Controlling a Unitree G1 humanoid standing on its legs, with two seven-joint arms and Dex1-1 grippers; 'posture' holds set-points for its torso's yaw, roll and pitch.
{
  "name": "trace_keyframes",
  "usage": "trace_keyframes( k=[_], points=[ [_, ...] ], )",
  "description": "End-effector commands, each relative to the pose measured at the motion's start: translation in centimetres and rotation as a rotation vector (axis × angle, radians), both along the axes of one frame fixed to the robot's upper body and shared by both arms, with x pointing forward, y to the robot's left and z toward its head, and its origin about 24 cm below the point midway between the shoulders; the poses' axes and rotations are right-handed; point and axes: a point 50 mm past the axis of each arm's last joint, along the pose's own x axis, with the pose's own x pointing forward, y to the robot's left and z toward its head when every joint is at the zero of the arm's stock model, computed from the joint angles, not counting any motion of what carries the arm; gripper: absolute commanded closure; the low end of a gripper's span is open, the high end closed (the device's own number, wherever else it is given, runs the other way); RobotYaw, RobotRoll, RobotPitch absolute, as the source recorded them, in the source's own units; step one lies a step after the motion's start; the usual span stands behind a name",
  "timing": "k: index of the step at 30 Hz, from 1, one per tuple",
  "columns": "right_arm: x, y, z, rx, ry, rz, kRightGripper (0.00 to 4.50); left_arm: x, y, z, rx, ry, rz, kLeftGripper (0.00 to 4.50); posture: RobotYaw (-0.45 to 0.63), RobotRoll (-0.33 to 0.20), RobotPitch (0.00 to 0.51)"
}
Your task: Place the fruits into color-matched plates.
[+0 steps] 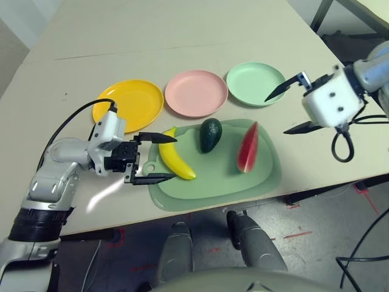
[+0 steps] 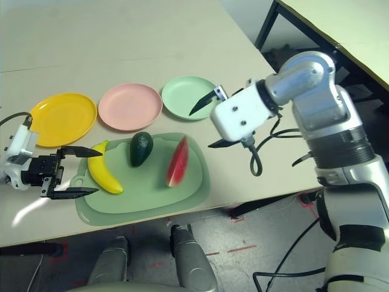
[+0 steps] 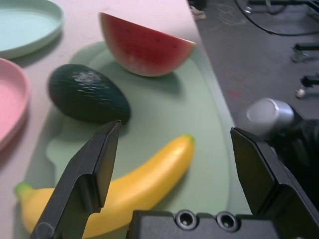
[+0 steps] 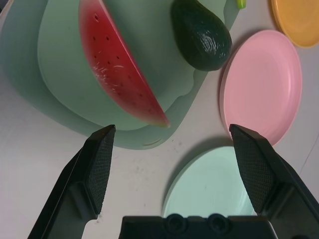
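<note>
A: Near row, left to right?
B: Left gripper [image 1: 156, 158], fingers spread, tips either side of the banana's [image 1: 174, 157] near half. Banana, avocado [image 1: 211, 134] and watermelon wedge [image 1: 248, 148] all lie on the green mat [image 1: 267, 173].
A: Far row?
B: Yellow plate [image 1: 128, 101], pink plate [image 1: 196, 92], mint plate [image 1: 255, 83]. Right gripper [image 1: 293, 107], fingers spread, hangs right of the mint plate.

A large light-green rounded mat [image 1: 267, 173] is laid near the front edge of a beige table [image 1: 152, 42]. A dark-legged second table [image 2: 340, 24] is seen to the right, and red tape marks [image 1: 298, 234] are seen on the grey floor [image 2: 267, 243] below.
</note>
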Motion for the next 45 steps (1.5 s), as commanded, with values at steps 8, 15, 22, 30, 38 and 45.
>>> trace_keyframes(
  k=[8, 15, 22, 30, 38, 45],
  points=[
    [0.4, 1.7, -2.6, -0.077, 0.069, 0.090, 0.00, 0.2, -0.3, 0.5, 0.030, -0.026, -0.026, 0.02, 0.03, 0.000, 0.197],
    [0.8, 2.2, -4.3, -0.126, 0.104, 0.119, 0.00, 0.8, 0.2, 0.9, 0.063, -0.049, -0.022, 0.02, 0.04, 0.000, 0.195],
    [1.5, 2.6, -5.8, -0.144, 0.140, 0.102, 0.00, 0.9, 0.3, 0.9, 0.073, -0.059, -0.023, 0.02, 0.03, 0.000, 0.193],
    [2.5, 3.1, -8.3, -0.179, 0.195, 0.075, 0.00, 1.2, 0.3, 1.3, 0.076, -0.067, -0.025, 0.02, 0.04, 0.000, 0.192],
    [1.8, 3.0, -9.5, -0.197, 0.247, 0.070, 0.00, 1.2, 0.6, 1.4, 0.082, -0.073, -0.014, 0.02, 0.04, 0.000, 0.192],
    [1.4, 3.1, -9.9, -0.194, 0.279, 0.055, 0.51, 1.3, 0.6, 1.2, 0.105, -0.070, -0.020, 0.00, 0.04, 0.000, 0.196]
  ],
)
